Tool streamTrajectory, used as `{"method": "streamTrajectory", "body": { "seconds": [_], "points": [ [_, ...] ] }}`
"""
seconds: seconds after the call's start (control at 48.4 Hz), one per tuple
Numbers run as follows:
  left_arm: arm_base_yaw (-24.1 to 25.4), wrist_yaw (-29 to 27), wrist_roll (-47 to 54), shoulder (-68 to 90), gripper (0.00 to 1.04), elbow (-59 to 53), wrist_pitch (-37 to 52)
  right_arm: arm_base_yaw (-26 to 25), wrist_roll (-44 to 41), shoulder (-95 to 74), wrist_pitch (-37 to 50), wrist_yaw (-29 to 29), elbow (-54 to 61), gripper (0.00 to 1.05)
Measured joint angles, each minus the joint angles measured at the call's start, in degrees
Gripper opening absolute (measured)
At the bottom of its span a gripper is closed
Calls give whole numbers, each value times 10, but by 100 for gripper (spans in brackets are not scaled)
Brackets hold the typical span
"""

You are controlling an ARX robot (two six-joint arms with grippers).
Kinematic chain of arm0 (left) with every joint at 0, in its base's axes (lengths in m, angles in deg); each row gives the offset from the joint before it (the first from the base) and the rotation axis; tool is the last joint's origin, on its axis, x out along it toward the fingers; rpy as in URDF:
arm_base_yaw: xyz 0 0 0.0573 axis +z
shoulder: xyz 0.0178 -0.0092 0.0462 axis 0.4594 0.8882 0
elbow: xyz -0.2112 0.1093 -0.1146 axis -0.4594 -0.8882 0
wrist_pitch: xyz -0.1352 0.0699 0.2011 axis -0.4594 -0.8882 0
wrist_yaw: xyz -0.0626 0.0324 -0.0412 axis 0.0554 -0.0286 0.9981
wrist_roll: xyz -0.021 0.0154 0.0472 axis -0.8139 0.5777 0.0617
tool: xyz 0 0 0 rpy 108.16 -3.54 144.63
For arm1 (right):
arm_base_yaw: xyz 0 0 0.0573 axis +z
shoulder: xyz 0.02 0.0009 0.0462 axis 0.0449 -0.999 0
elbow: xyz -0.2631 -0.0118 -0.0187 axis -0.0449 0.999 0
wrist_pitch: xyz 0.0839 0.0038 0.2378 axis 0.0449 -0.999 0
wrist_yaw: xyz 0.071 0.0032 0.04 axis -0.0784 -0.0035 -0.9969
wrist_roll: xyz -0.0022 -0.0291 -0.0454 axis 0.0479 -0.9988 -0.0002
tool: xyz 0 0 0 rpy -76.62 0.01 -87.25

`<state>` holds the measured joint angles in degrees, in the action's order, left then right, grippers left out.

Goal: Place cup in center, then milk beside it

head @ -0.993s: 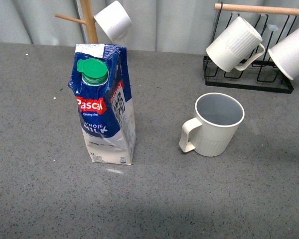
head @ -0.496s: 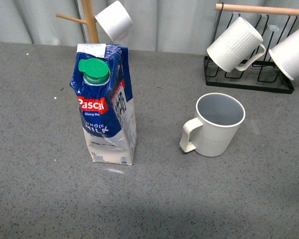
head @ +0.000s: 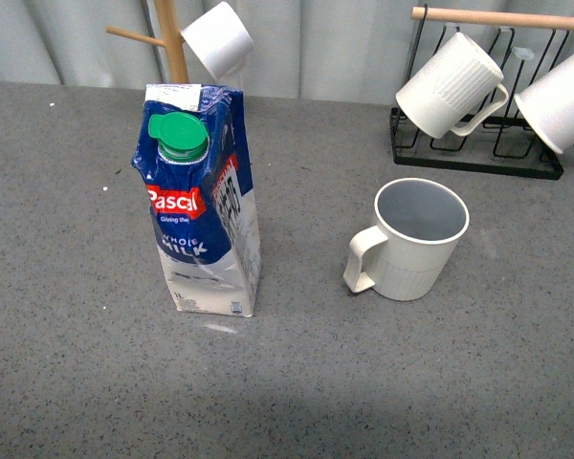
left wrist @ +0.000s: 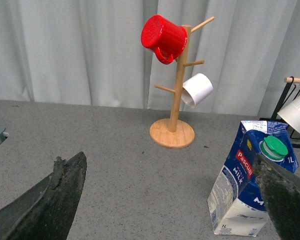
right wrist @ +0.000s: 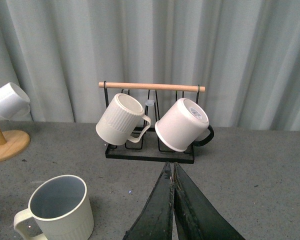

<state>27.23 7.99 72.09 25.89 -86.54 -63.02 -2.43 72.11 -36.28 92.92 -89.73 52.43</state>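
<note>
the cup (head: 419, 239) stands upright, apart from the milk (head: 203, 206); your left claw (left wrist: 167, 167) gapes empty, right claw (right wrist: 173, 172) seems pinched closed

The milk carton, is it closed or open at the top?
Closed: the green cap sits on the spout of the milk carton, which stands upright.

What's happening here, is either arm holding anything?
Nothing is held right now. The tall blue-and-white milk carton with green cap and the large cream-white ribbed mug both stand upright on the grey table, apart, mug to the carton's right. The left pincer is open and empty; the right pincer is shut on nothing.
</note>
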Motion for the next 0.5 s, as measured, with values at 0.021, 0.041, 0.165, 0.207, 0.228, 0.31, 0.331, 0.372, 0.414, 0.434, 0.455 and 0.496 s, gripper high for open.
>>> {"method": "streamTrajectory", "body": {
  "seconds": [0.021,0.041,0.165,0.207,0.228,0.31,0.331,0.372,0.414,0.434,0.455,0.496],
  "points": [
    [0,0,0,0,98,0,0,0,0,11,-10,0,0,1],
    [0,0,0,0,98,0,0,0,0,19,-17,0,0,1],
    [0,0,0,0,98,0,0,0,0,65,-60,0,0,1],
    [0,0,0,0,98,0,0,0,0,76,-71,0,0,1],
    [0,0,0,0,98,0,0,0,0,79,-74,0,0,1],
    [0,0,0,0,98,0,0,0,0,98,-91,0,0,1],
    [0,0,0,0,98,0,0,0,0,103,-96,0,0,1],
    [0,0,0,0,98,0,0,0,0,113,-106,0,0,1],
    [0,0,0,0,98,0,0,0,0,125,-118,0,0,1],
    [0,0,0,0,98,0,0,0,0,132,-125,0,0,1],
    [0,0,0,0,98,0,0,0,0,139,-131,0,0,1],
    [0,0,0,0,98,0,0,0,0,150,-142,0,0,1]
  ]
}}
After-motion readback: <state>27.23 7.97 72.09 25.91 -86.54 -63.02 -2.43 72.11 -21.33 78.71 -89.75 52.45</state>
